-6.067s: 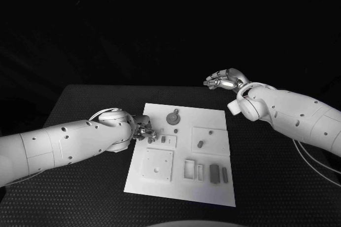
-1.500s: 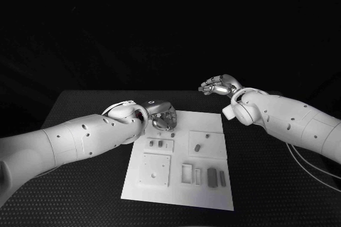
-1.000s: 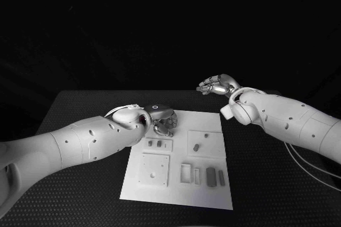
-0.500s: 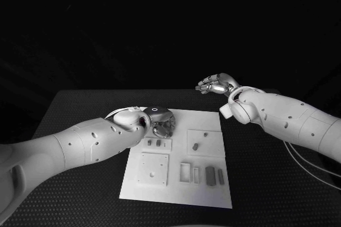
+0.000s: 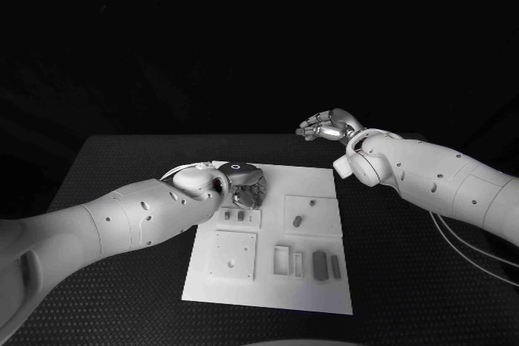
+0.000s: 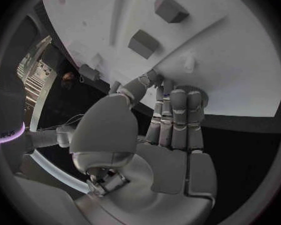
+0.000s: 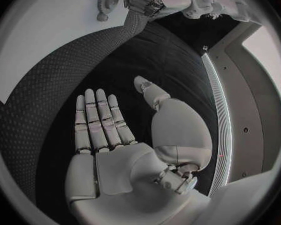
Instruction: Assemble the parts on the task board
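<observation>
The white task board (image 5: 271,286) lies in the middle of the table. My left hand (image 5: 244,185) is lowered over its far left corner, fingers stretched out side by side with their tips on the board (image 6: 240,80). The right wrist view shows a grey gear (image 7: 107,0) lying flat just beside those fingertips (image 7: 143,2); no grip on it shows. Two small blocks (image 5: 236,218) stand just nearer than the hand, also seen as blocks (image 6: 143,43). My right hand (image 5: 328,126) hangs raised beyond the board's far right corner, palm flat and holding nothing (image 7: 109,135).
A small piece (image 5: 298,221) lies in the raised square on the board's right half. Two dark bars (image 5: 327,265) stand beside slotted frames (image 5: 288,261) at the near right. A square plate (image 5: 235,256) sits at the near left. Black matting (image 5: 108,173) surrounds the board.
Six seconds ago my left hand was at the board's left edge; it has moved to the far left corner, by the gear. In the last second it barely moved. The right hand stayed raised.
</observation>
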`<state>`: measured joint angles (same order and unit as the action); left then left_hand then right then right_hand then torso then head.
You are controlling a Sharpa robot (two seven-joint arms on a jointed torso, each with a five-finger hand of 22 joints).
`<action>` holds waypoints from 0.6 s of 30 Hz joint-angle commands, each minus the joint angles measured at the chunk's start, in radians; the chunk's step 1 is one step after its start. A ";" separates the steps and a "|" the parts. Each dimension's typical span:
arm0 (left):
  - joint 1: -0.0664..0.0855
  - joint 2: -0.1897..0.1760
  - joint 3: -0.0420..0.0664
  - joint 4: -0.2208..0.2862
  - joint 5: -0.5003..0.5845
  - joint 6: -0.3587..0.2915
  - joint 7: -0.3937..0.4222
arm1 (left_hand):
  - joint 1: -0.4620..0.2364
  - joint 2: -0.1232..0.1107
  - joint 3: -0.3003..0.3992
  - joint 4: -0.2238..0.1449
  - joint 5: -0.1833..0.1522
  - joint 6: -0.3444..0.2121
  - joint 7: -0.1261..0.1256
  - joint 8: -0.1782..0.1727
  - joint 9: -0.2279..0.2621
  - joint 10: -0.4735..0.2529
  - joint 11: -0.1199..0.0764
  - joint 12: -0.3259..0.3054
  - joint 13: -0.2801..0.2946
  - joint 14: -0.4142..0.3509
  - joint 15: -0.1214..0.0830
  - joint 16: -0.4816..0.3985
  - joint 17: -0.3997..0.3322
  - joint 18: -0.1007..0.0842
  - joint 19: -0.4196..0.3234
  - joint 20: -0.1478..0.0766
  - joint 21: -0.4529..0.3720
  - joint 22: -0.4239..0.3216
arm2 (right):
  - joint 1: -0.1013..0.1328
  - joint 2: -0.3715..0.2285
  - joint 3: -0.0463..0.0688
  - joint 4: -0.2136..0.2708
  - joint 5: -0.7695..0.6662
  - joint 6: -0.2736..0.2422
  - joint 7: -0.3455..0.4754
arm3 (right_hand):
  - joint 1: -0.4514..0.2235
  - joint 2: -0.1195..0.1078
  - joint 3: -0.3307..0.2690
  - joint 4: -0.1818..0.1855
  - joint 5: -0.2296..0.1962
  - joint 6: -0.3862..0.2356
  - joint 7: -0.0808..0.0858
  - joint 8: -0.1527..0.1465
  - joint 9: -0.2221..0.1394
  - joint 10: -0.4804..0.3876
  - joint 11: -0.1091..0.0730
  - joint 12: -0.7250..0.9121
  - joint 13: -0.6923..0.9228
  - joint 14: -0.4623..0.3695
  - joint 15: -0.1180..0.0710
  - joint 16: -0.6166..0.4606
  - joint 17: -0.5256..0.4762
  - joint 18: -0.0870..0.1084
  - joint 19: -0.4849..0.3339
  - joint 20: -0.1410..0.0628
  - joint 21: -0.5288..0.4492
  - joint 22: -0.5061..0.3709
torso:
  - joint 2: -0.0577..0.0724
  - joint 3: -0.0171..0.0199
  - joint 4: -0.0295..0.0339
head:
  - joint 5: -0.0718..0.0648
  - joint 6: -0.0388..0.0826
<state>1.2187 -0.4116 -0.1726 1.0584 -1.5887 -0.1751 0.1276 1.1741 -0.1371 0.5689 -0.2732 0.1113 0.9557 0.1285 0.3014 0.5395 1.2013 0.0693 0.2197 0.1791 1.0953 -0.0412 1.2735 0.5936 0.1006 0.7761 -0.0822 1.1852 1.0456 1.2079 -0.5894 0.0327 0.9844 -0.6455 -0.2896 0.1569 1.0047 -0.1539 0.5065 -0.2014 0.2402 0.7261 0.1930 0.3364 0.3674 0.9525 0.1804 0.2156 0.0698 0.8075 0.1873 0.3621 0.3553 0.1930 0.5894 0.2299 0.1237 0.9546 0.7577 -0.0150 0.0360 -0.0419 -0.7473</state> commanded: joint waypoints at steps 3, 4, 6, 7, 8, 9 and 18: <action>-0.002 0.007 0.001 -0.010 -0.006 0.010 0.013 | -0.007 0.017 0.005 0.004 -0.006 0.008 -0.001 0.001 -0.003 0.011 -0.002 -0.006 0.002 0.008 -0.003 0.007 -0.002 0.007 0.008 -0.056 0.008 0.002 | 0.000 0.001 0.000 0.004 0.001 0.008 0.009 | -0.002 0.005 -0.007 0.000 0.006 -0.009 0.025 0.005 -0.001 0.001 0.001 -0.003 -0.001 -0.009 0.000 0.003 -0.002 -0.006 -0.005 0.002 -0.007 0.002 | 0.000 -0.0006 -0.0007 | -0.001 0.000; -0.002 0.008 0.001 -0.012 -0.006 0.011 0.013 | -0.008 0.017 0.005 0.005 -0.006 0.008 -0.001 0.000 -0.003 0.011 -0.002 -0.007 0.002 0.008 -0.003 0.008 -0.002 0.007 0.009 -0.056 0.008 0.002 | 0.000 0.000 0.000 0.004 0.001 0.009 0.009 | -0.002 0.005 -0.007 0.000 0.006 -0.009 0.025 0.005 -0.001 0.001 0.001 -0.003 -0.001 -0.009 0.000 0.003 -0.002 -0.006 -0.005 0.002 -0.007 0.002 | 0.000 -0.0006 -0.0007 | -0.001 0.000; -0.003 0.010 0.001 -0.014 -0.006 0.013 0.012 | -0.012 0.017 0.005 0.006 -0.007 0.005 0.000 -0.003 -0.005 0.008 -0.001 -0.011 0.001 0.008 -0.002 0.009 -0.004 0.007 0.009 -0.057 0.009 0.002 | 0.000 0.000 0.000 0.006 0.001 0.008 0.009 | -0.002 0.005 -0.007 0.000 0.006 -0.009 0.025 0.005 -0.001 0.001 0.001 -0.003 -0.001 -0.009 0.000 0.003 -0.002 -0.006 -0.005 0.002 -0.007 0.002 | 0.000 -0.0003 -0.0003 | -0.002 0.000; -0.003 0.011 0.001 -0.016 -0.005 0.013 0.012 | -0.012 0.017 0.006 0.006 -0.007 0.004 0.001 -0.004 -0.006 0.007 -0.001 -0.013 0.001 0.008 -0.002 0.009 -0.004 0.007 0.009 -0.057 0.009 0.001 | 0.000 0.000 0.000 0.006 0.001 0.008 0.009 | -0.002 0.005 -0.007 0.000 0.006 -0.009 0.025 0.005 -0.001 0.001 0.001 -0.003 -0.001 -0.009 0.000 0.003 -0.002 -0.006 -0.005 0.002 -0.007 0.002 | 0.000 -0.0004 -0.0002 | -0.002 -0.001; -0.003 0.011 0.001 -0.016 -0.005 0.013 0.012 | -0.013 0.018 0.006 0.006 -0.007 0.003 0.001 -0.005 -0.006 0.007 0.000 -0.014 0.000 0.008 -0.002 0.010 -0.005 0.008 0.009 -0.057 0.009 0.001 | 0.000 0.000 0.000 0.006 0.001 0.009 0.009 | -0.002 0.005 -0.007 0.000 0.006 -0.009 0.025 0.005 -0.001 0.001 0.001 -0.003 -0.001 -0.009 0.000 0.003 -0.002 -0.006 -0.005 0.002 -0.007 0.002 | 0.000 -0.0002 -0.0003 | -0.002 -0.001; -0.004 0.013 0.001 -0.017 -0.004 0.013 0.012 | -0.014 0.018 0.006 0.006 -0.008 0.002 0.002 -0.007 -0.008 0.005 0.001 -0.017 0.000 0.008 -0.001 0.011 -0.006 0.008 0.009 -0.057 0.010 0.001 | 0.000 0.000 0.000 0.006 0.001 0.009 0.009 | -0.002 0.005 -0.007 0.000 0.006 -0.009 0.025 0.005 -0.001 0.001 0.001 -0.003 -0.001 -0.009 0.000 0.003 -0.002 -0.006 -0.005 0.002 -0.007 0.002 | 0.000 -0.0002 -0.0003 | -0.002 -0.001; -0.009 0.021 0.001 -0.026 -0.001 0.029 0.011 | -0.022 0.022 0.010 0.009 -0.008 -0.005 0.006 -0.015 -0.014 -0.007 0.007 -0.037 -0.005 0.009 0.005 0.015 -0.011 0.009 0.009 -0.054 0.011 0.000 | 0.000 0.001 0.000 0.006 0.001 0.009 0.009 | -0.002 0.005 -0.006 0.000 0.006 -0.009 0.025 0.005 -0.002 0.001 0.001 -0.004 -0.001 -0.009 0.000 0.004 -0.002 -0.006 -0.005 0.002 -0.007 0.002 | 0.000 0.0002 -0.0012 | -0.003 -0.003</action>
<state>1.2150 -0.3950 -0.1696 1.0340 -1.5893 -0.1710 0.1298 1.1553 -0.1184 0.5751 -0.2670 0.1075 0.9520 0.1321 0.2896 0.5267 1.2021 0.0721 0.1900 0.1794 1.1026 -0.0409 1.2825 0.5836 0.0929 0.7796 -0.0852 1.1926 1.0462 1.2080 -0.5890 0.0327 0.9887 -0.6455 -0.2895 0.1568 1.0047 -0.1539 0.5065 -0.2014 0.2401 0.7261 0.1930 0.3364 0.3675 0.9525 0.1804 0.2157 0.0698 0.8075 0.1873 0.3621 0.3544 0.1930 0.5894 0.2299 0.1196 0.9556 0.7576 -0.0150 0.0349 -0.0443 -0.7494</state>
